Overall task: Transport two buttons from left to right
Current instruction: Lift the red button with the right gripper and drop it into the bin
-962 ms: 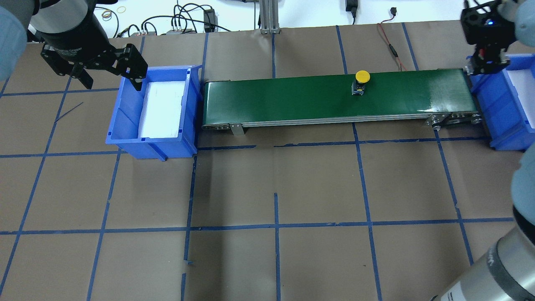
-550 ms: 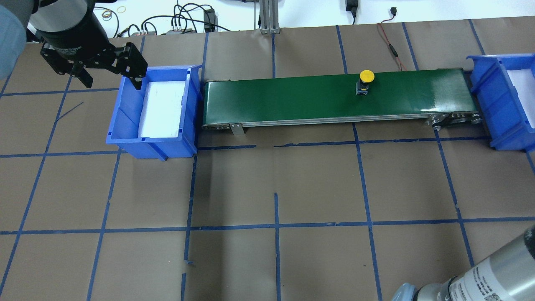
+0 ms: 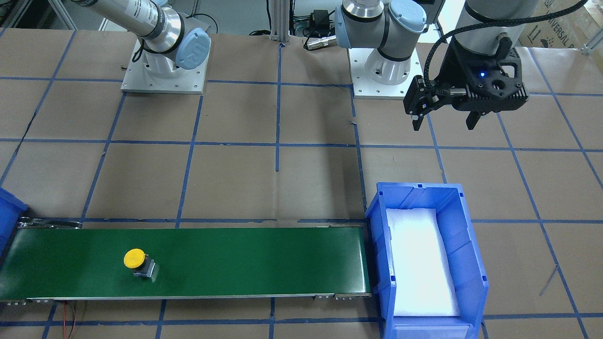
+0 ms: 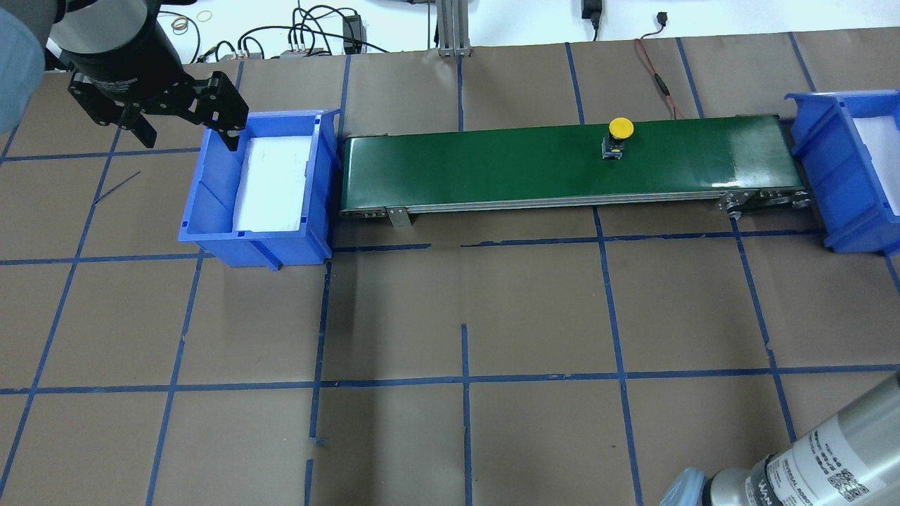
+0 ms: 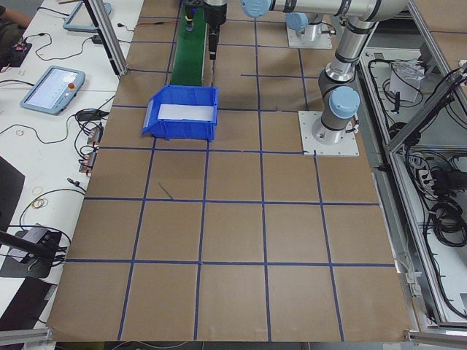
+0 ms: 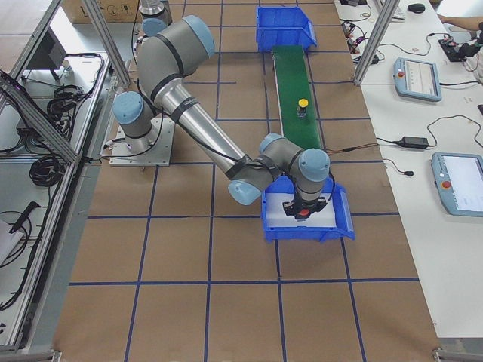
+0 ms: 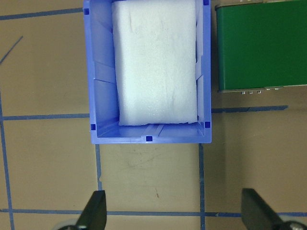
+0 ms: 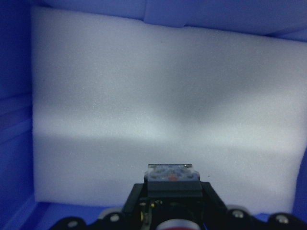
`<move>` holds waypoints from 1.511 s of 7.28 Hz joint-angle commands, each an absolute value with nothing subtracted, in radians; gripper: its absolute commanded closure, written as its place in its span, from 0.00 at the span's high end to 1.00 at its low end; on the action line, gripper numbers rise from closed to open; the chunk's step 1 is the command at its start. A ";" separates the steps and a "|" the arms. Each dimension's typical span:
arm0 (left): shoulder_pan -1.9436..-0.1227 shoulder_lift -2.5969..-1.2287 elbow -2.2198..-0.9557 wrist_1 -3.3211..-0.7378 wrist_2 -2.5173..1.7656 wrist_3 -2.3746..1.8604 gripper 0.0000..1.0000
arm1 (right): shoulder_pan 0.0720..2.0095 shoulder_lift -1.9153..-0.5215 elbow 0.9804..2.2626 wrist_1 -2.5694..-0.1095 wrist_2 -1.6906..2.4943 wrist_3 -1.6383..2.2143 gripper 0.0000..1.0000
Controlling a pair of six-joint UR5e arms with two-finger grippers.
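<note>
left gripper [image 4: 188, 133]: apart | right gripper [image 8: 172, 194]: clamped on red button [image 8: 171, 175] over bin [image 8: 14, 143] | yellow button [image 4: 619, 133]: on belt [image 4: 478, 165]

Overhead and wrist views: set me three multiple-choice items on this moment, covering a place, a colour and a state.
1. Where is the yellow button?
A. in the left bin
B. on the green belt
C. on the brown paper

2. What colour is the cap of the button held over the right bin?
A. red
B. green
C. white

3. How do the left gripper's jaws stand?
A. shut on a button
B. shut on nothing
C. open, holding nothing

Answers:
1. B, the yellow button stands on the green belt.
2. A, the red button sits in the right gripper above the right bin.
3. C, the left gripper shows only paper between its jaws.
</note>
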State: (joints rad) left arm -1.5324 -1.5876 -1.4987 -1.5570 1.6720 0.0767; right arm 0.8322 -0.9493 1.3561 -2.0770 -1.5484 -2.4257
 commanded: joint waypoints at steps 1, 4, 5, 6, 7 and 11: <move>-1.534 -1.588 -1.499 -1.557 1.672 0.077 1.00 | 0.831 -0.922 1.361 -2.085 -1.548 -2.451 0.10; -1.536 -1.588 -1.497 -1.557 1.674 0.077 1.00 | 0.831 -0.927 1.413 -2.121 -1.551 -2.451 0.22; -1.537 -1.588 -1.499 -1.557 1.672 0.077 1.00 | 0.831 -0.930 1.414 -2.121 -1.551 -2.451 0.70; -1.536 -1.588 -1.499 -1.557 1.674 0.077 1.00 | 0.831 -0.931 1.414 -2.121 -1.551 -2.451 1.00; -1.537 -1.588 -1.499 -1.557 1.674 0.075 1.00 | 0.831 -0.940 1.410 -2.118 -1.554 -2.451 1.00; -1.537 -1.588 -1.500 -1.557 1.674 0.077 1.00 | 0.859 -1.112 1.404 -1.938 -1.540 -2.430 1.00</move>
State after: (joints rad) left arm -1.5370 -1.5875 -1.5001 -1.5570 1.6736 0.0765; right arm 0.8408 -1.0595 1.4044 -1.9993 -1.5468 -2.4416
